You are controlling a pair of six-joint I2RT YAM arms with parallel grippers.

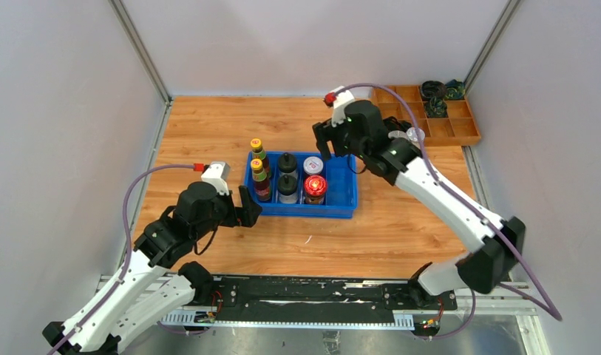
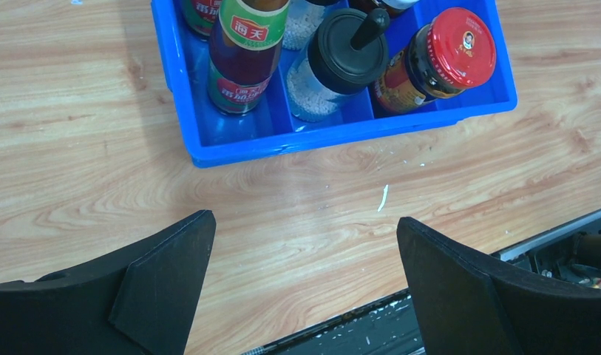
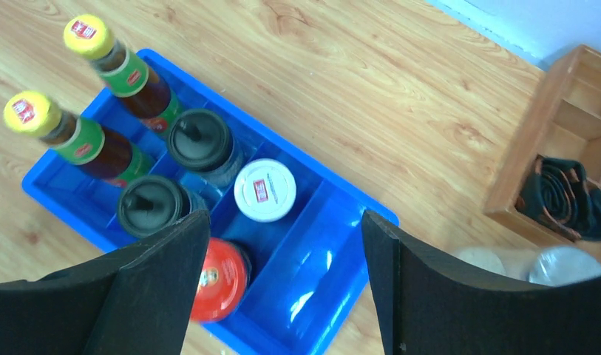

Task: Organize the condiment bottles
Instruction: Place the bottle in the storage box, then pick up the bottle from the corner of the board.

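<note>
— Start with the big things.

— The wooden table (image 1: 231, 126) carries everything. A compartmented wooden tray (image 1: 402, 95) sits at its far right corner. A blue bin (image 1: 340, 185) stands near the middle, well apart from the tray.

— The arms?

— The left arm (image 1: 145, 251) reaches in from the near left. Its left pincer (image 1: 249, 207) hangs over bare table just beside the bin's near left corner, jaws spread wide with nothing between them. The right arm (image 1: 445, 200) stretches across from the near right. The right pincer (image 1: 328, 140) hovers above the bin's far side, released, jaws parted and gripping nothing.

— And the bottles and jars?

— Six stand upright in the bin. The yellow-capped sauce bottles (image 1: 261, 181) fill the leftmost column, one behind the other. The black-lidded shakers (image 1: 287, 186) take the next column the same way. In the third column the white-lidded jar (image 1: 313, 166) is at the far end and the red-lidded jar (image 1: 315, 188) at the near end.

— The other two?

— The silver-lidded jars (image 1: 415, 135) stand on the table outside the bin, side by side, just beside the tray's near left corner. From above the right arm partly hides them, and the right wrist view shows them blurred.

— Anything smaller?

— Black and green coiled items (image 1: 432, 90) lie in the tray's far right compartments.
</note>
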